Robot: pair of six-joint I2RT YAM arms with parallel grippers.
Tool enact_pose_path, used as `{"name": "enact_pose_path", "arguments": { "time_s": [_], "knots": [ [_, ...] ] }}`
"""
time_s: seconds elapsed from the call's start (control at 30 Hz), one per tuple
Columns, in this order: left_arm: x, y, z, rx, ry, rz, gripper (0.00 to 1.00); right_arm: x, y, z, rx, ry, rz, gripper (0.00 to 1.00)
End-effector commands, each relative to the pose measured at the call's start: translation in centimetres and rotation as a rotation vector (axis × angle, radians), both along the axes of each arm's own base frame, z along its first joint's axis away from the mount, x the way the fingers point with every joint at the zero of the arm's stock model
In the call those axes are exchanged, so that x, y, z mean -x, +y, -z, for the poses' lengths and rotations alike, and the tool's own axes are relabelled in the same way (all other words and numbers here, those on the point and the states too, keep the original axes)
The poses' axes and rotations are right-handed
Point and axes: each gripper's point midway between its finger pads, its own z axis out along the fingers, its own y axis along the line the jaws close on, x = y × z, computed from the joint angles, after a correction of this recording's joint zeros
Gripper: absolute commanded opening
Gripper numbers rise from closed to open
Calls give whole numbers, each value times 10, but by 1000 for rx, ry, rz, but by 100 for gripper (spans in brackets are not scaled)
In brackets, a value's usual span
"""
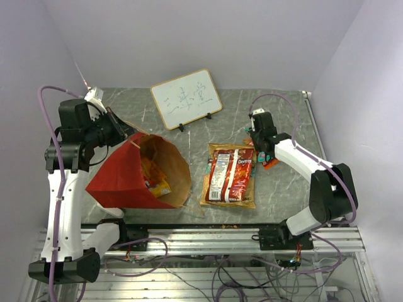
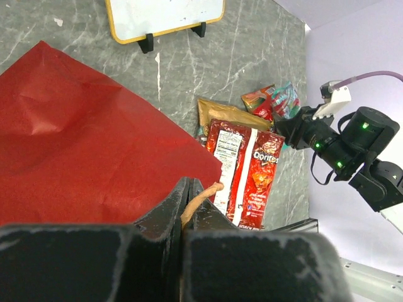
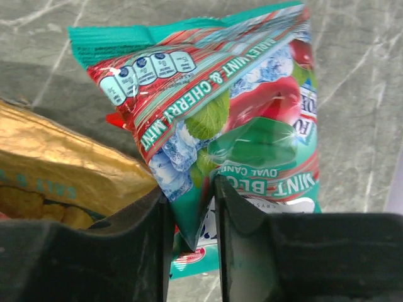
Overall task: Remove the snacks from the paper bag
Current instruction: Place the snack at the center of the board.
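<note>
The red paper bag (image 1: 119, 176) (image 2: 82, 145) lies tipped on its side, its brown mouth facing right. Yellow and orange snacks (image 1: 154, 179) show inside it. My left gripper (image 1: 126, 134) (image 2: 189, 184) is shut on the bag's paper handle (image 2: 203, 195) at the upper rim. A red Doritos bag (image 1: 230, 173) (image 2: 242, 170) lies on a gold packet (image 1: 217, 151) (image 3: 56, 170) in the middle of the table. My right gripper (image 1: 263, 154) (image 3: 192, 189) hangs over a teal mint packet (image 3: 214, 107) (image 2: 286, 97). Its jaws stand a little apart with the packet's folded edge loose between them.
A white framed writing board (image 1: 186, 97) (image 2: 164, 16) stands at the back centre. A small red packet (image 2: 258, 100) lies beside the teal one. The grey marble table (image 1: 283, 195) ends at a metal rail in front, with walls close on three sides.
</note>
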Motion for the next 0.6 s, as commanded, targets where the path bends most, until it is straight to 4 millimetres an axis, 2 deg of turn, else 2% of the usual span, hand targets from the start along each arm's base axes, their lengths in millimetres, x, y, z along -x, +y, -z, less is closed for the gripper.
{"name": "enact_pose_path", "arguments": {
  "time_s": [0.0, 0.17, 0.27, 0.47, 0.57],
  "knots": [
    [0, -1, -9, 16, -48, -6, 7, 13, 21, 17, -109, 90, -26, 33],
    [4, 1, -4, 10, -40, -19, 7, 8, 30, -13, -179, 46, -8, 59],
    [7, -1, 1, 17, -28, -13, 7, 4, 33, -36, -206, -1, -17, 70],
    [14, -2, 9, 21, -4, -6, 7, -7, 53, -92, -291, -105, -110, 79],
    [18, -2, 10, 23, 0, -6, 7, -5, 83, -110, -397, -119, -212, 83]
  ]
}}
